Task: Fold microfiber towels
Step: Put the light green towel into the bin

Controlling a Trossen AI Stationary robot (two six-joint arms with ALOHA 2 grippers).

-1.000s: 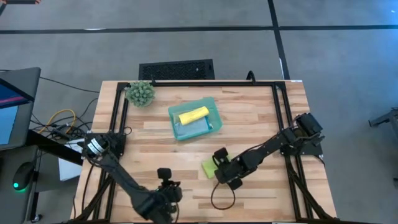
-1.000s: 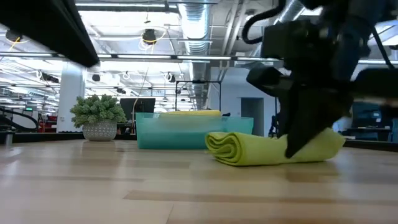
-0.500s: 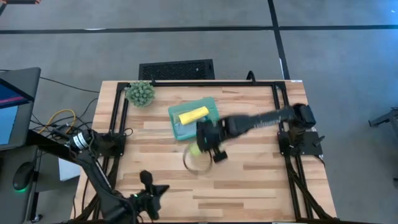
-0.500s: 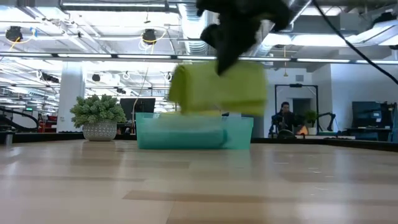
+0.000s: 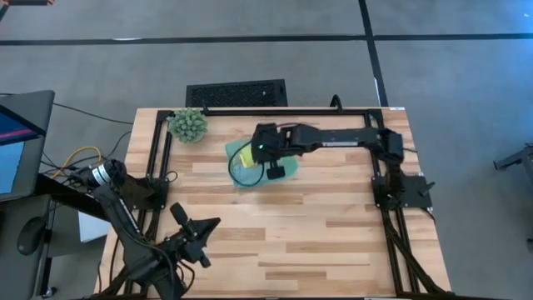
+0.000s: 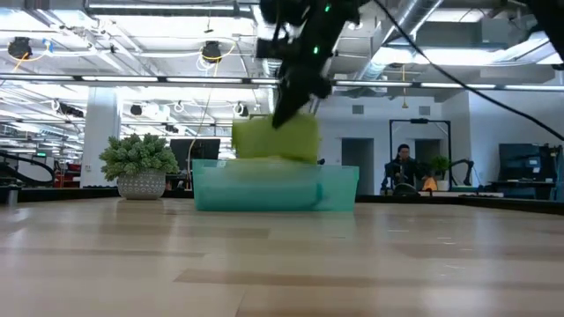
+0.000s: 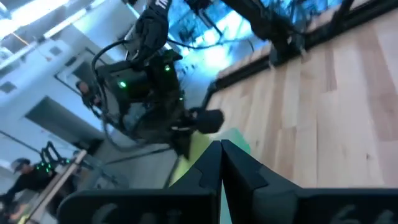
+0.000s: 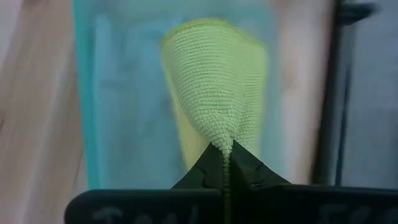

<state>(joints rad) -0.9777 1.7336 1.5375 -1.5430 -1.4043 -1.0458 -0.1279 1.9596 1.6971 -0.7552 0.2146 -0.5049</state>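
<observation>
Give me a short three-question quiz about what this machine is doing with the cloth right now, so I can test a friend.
1. True or false: the lime green towel lies flat on the table.
2. Which gripper holds that towel: A the left gripper, B the right gripper, C neither?
3. What is directly under the hanging towel?

Key:
1. False. It hangs in the air, pinched by the shut right gripper.
2. B. The left gripper is shut on nothing, near the table's front-left edge.
3. The teal tray, which already holds a yellow towel.
</observation>
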